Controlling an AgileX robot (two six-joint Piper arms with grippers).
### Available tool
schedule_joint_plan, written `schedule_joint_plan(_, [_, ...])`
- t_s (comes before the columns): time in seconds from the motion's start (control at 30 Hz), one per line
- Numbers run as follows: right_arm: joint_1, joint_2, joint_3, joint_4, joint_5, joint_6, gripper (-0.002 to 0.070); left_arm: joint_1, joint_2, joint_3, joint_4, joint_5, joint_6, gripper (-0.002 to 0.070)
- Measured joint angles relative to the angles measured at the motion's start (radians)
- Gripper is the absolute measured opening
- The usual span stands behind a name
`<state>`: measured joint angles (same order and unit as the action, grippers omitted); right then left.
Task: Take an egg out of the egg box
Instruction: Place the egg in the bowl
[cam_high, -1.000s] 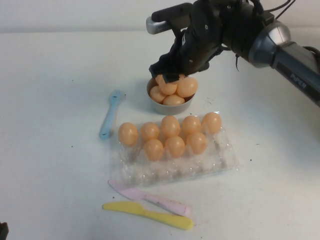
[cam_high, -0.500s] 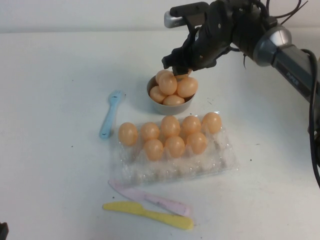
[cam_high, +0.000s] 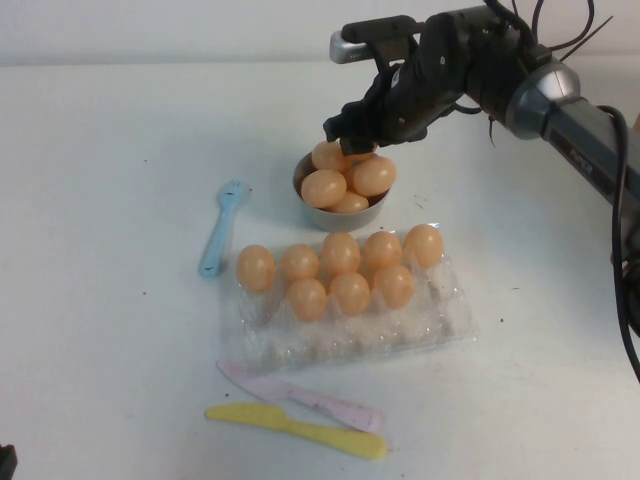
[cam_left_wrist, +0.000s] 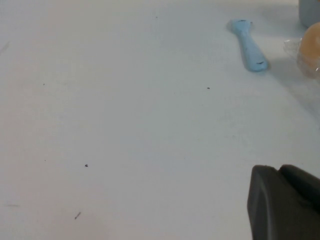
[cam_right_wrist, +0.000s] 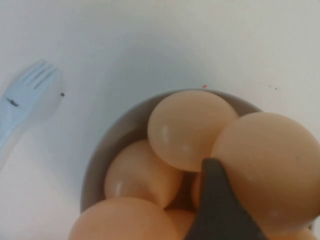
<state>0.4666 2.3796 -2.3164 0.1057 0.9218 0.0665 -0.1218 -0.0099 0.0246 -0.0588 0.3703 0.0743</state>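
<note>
Once lower, right tool (cam_high: 347, 136) above bowl (cam_high: 345, 219)

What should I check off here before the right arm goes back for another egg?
1. Right gripper above the grey bowl, clear of the egg box: ok.
2. Right gripper empty: cannot tell.
3. Eggs heaped in bowl, top egg near the rim, settled: cannot tell.
4. Eight eggs seated in the box cups: ok.
5. Blue fork, pink knife and yellow knife outside the box: ok.
6. Left gripper parked low over bare table: ok.
</note>
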Motion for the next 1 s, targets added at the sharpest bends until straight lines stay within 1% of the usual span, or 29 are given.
schedule_joint_plan(0.6, [-0.002, 0.0, 0.0, 0.034, 0.004, -0.045, 0.0372, 0.0, 0.0, 0.0, 0.0, 0.0, 0.0, -0.0003])
schedule_joint_plan(0.87, [-0.002, 0.0, -0.002, 0.034, 0.007, -0.06, 0.0414, 0.0, 0.0, 0.0, 0.0, 0.0, 0.0, -0.0003])
schedule_joint_plan(1.0, [-0.002, 0.0, -0.002, 0.036, 0.009, -0.076, 0.0423, 0.0, 0.0, 0.0, 0.0, 0.0, 0.0, -0.0003])
